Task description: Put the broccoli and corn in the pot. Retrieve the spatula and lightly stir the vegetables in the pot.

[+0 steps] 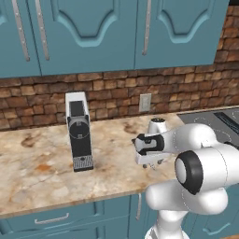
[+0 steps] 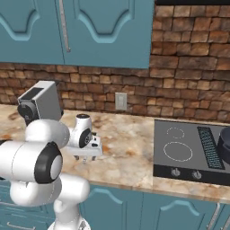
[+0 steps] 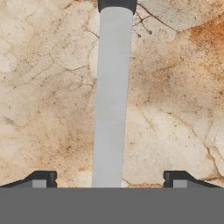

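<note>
The spatula point(image 3: 113, 96) lies flat on the marble counter. Its light grey handle runs up the hand view and its black head point(image 3: 116, 5) shows at the top edge. My gripper point(image 3: 110, 179) hangs just above the handle, open, one fingertip point(image 3: 43, 179) on each side and neither touching it. In the base views the gripper point(image 1: 151, 163) point(image 2: 85, 157) points down at the counter near its front edge. Part of the dark pot point(image 2: 225, 146) shows at the far right on the cooktop. The broccoli and corn are out of view.
A silver and black coffee machine point(image 1: 79, 133) point(image 2: 39, 104) stands on the counter left of the hand. The black cooktop point(image 2: 188, 150) point(image 1: 219, 119) lies to the right. A brick wall with an outlet point(image 1: 145, 102) and teal cabinets rise behind.
</note>
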